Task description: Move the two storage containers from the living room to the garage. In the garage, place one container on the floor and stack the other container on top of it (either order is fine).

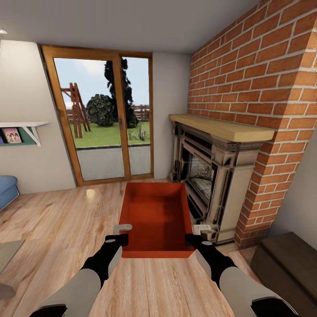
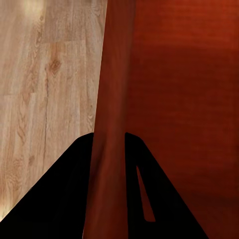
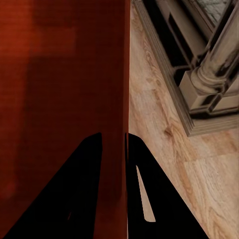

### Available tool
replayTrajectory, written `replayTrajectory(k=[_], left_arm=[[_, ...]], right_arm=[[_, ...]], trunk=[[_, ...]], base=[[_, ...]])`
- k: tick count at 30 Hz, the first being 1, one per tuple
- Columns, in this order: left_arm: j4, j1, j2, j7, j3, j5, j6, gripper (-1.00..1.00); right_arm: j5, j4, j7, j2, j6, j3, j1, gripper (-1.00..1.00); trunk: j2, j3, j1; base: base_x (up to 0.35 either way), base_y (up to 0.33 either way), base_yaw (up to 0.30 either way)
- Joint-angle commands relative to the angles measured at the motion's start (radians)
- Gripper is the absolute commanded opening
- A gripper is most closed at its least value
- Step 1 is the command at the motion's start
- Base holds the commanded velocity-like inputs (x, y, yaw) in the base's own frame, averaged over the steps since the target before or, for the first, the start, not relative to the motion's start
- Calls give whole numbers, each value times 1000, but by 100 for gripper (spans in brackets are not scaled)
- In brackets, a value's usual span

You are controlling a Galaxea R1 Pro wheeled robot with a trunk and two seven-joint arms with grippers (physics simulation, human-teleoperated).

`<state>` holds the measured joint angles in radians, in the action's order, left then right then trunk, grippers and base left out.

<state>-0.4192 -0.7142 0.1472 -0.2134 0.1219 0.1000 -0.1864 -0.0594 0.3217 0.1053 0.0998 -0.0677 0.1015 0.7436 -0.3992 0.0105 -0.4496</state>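
Note:
One red-orange storage container (image 1: 156,215) hangs in front of me over the light wood-plank floor (image 1: 57,224) of the living room. My left gripper (image 1: 118,240) is shut on its left side wall near the front corner. My right gripper (image 1: 196,240) is shut on the right wall. In the left wrist view the thin red wall (image 2: 112,99) runs between the black fingers (image 2: 64,199). The right wrist view has the other wall (image 3: 117,89) pinched the same way, with the bin's bottom (image 3: 50,99) beside it. The garage is out of view.
A brick fireplace (image 1: 211,193) with a wooden mantel stands close on the right. A dark low box (image 1: 286,264) sits at the lower right. Glass patio doors (image 1: 105,119) are straight ahead. A blue sofa (image 1: 6,191) and a wall shelf (image 1: 22,132) are at the left.

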Motion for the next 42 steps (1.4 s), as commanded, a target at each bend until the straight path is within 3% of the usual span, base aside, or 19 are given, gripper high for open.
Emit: replayTrajectory(k=[1, 42], left_arm=[[-30, -1, 8, 0, 16, 14, -6, -100], [-30, -1, 8, 0, 16, 14, -6, -100]], right_arm=[[-22, -1, 0, 2, -6, 17, -1, -100], [-22, -1, 0, 2, -6, 17, -1, -100]], trunk=[[-1, 1, 0], [-1, 66, 0]], base=[[0, 0, 0], [0, 0, 0]])
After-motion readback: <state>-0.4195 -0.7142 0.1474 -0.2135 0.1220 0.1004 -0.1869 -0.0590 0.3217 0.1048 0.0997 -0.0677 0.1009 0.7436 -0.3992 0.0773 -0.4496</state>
